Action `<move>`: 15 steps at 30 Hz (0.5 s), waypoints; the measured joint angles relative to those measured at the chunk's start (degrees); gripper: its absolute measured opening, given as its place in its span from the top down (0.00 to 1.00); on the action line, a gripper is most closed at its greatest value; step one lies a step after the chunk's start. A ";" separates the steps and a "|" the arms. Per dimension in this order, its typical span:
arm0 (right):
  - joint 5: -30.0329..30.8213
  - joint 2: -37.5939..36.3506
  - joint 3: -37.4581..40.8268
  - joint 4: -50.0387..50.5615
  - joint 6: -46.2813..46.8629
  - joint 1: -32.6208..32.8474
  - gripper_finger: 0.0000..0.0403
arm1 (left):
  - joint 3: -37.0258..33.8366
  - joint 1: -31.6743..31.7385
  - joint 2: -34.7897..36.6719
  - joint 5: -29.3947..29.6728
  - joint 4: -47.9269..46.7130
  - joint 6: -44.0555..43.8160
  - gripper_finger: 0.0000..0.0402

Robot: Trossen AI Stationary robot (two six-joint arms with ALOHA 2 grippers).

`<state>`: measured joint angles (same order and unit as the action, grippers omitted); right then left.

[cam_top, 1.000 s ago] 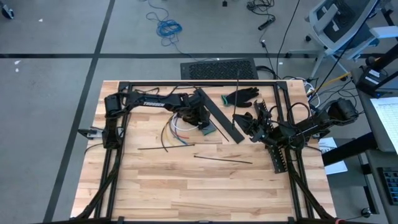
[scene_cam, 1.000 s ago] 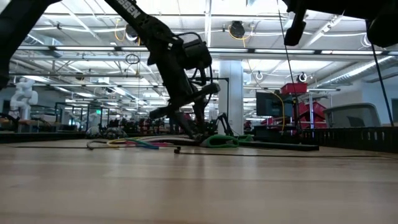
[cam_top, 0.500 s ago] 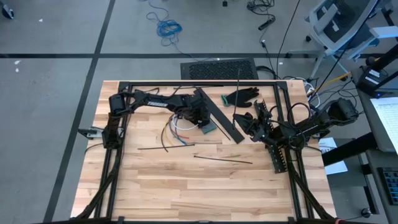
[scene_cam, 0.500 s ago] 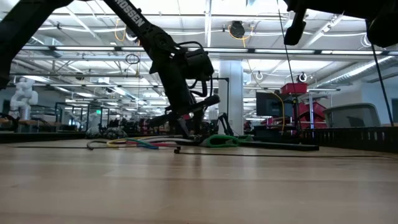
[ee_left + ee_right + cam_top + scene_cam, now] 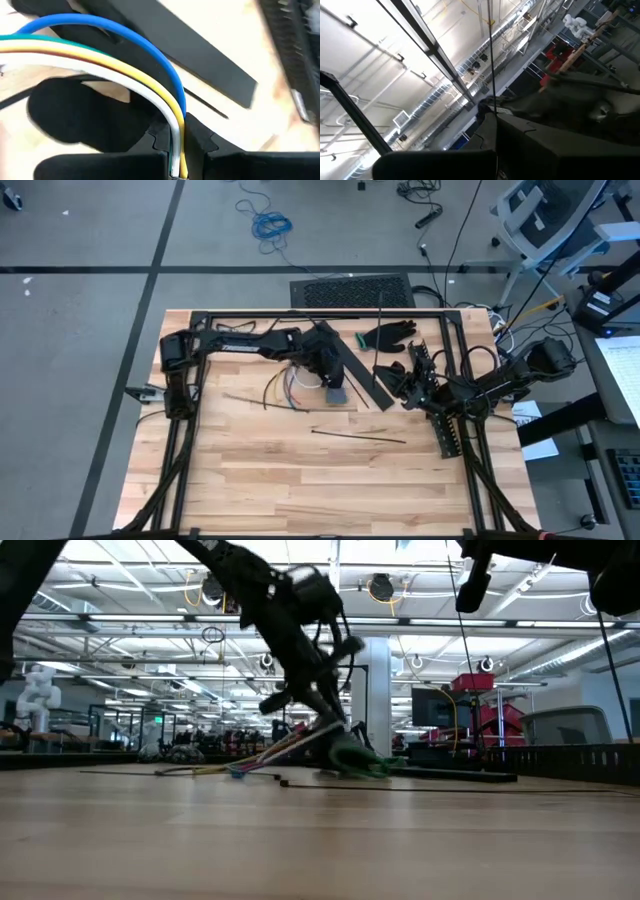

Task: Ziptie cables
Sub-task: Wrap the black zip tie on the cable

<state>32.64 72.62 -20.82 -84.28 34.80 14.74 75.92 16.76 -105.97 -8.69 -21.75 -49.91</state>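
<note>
- High view, from the left: the left gripper (image 5: 326,372) sits at the right-hand end of the cables (image 5: 285,387), near the back middle of the wooden table (image 5: 300,480), with the loose ends fanning away leftward.
- Left wrist view shows its jaws pinched tight on the cables (image 5: 125,75), with white, yellow and blue wires running down between the fingertips; the low view has that end lifted off the table while the rest trails on it.
- By my reckoning only the pick-up is done: no tie is around the bundle, and at least three thin black zip ties (image 5: 358,436) lie loose on the table, untouched.
- Next to the right, a flat black bar lies just beside the held end.
- Far right, the right gripper (image 5: 408,385) waits with its fingers together, a thin black stick-like piece between them, seemingly a zip tie.
- Writing: white lettering shows on the left arm, too small for me to read.
</note>
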 joint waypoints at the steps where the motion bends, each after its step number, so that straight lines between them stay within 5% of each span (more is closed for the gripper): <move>1: 0.01 0.00 0.01 0.43 0.01 0.00 1.00 | 0.00 -0.23 1.32 0.00 -0.98 1.10 0.94; 9: -0.34 0.02 0.00 5.09 2.34 0.00 1.00 | 0.10 -2.02 10.00 -0.09 -15.38 10.28 0.94; 15: -0.94 0.02 0.00 4.64 2.21 -0.02 1.00 | -0.57 -4.41 10.36 15.01 -31.06 14.11 0.92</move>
<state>31.70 72.64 -20.82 -79.64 37.01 14.72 75.35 12.34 -95.61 6.33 -52.81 -35.79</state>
